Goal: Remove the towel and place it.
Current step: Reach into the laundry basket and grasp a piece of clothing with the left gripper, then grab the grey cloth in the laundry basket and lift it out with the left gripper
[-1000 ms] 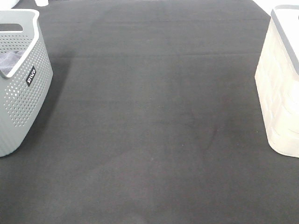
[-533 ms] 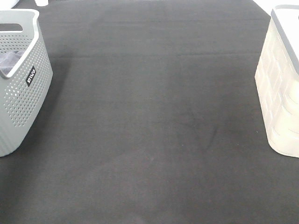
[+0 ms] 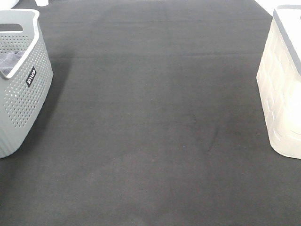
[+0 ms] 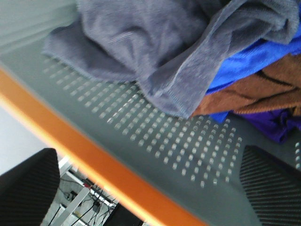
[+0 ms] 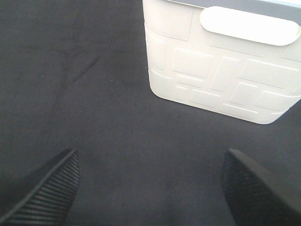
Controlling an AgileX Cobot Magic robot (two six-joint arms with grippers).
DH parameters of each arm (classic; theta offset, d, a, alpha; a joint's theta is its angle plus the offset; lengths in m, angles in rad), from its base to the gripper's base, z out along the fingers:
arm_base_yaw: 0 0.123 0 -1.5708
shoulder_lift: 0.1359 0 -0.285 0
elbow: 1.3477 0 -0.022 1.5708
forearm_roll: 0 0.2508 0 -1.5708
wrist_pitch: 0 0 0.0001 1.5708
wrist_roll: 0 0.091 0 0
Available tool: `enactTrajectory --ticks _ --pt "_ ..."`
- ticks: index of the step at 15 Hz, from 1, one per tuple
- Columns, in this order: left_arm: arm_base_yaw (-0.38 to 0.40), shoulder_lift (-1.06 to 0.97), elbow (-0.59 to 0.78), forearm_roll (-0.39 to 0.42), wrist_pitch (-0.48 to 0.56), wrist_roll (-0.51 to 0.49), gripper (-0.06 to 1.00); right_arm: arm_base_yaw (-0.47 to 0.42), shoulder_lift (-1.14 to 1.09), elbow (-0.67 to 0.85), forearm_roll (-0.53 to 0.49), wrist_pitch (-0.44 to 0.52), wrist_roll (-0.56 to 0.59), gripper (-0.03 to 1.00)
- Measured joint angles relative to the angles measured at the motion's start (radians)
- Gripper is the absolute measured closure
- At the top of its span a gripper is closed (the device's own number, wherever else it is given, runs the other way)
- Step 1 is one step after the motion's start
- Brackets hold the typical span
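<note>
Left wrist view: the towel (image 4: 141,42) is spotted heaped in the grey basket (image 3: 23,94), far left of the exterior frame, just ahead of the wide-open, empty left pincer (image 4: 148,188); the right pincer (image 5: 150,188) is seen open and empty, well away.

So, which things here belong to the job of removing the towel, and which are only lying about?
For the job: grey towel; grey basket holding it; left end effector, open, pointed at it.
Just lying about: blue cloth, brown cloth, purple cloth, all in that basket; white basket, perhaps the towel's destination; right end effector, open.
</note>
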Motion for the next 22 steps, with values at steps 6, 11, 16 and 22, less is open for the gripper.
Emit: enactTrajectory --ticks 6,11,16,22 --pt "0.0 0.18 0.0 0.031 -0.192 -0.004 0.0 0.0 0.0 0.0 0.0 0.0 0.0 0.21" --pt "0.0 0.279 -0.008 0.062 -0.237 0.0 0.18 0.0 0.0 0.0 0.0 0.0 0.0 0.21" --pt "0.0 0.287 -0.009 0.031 -0.193 -0.013 0.73 0.0 0.0 0.0 0.0 0.0 0.0 0.21" --pt "0.0 0.287 -0.009 0.007 -0.162 -0.063 0.94 0.0 0.0 0.0 0.0 0.0 0.0 0.21"
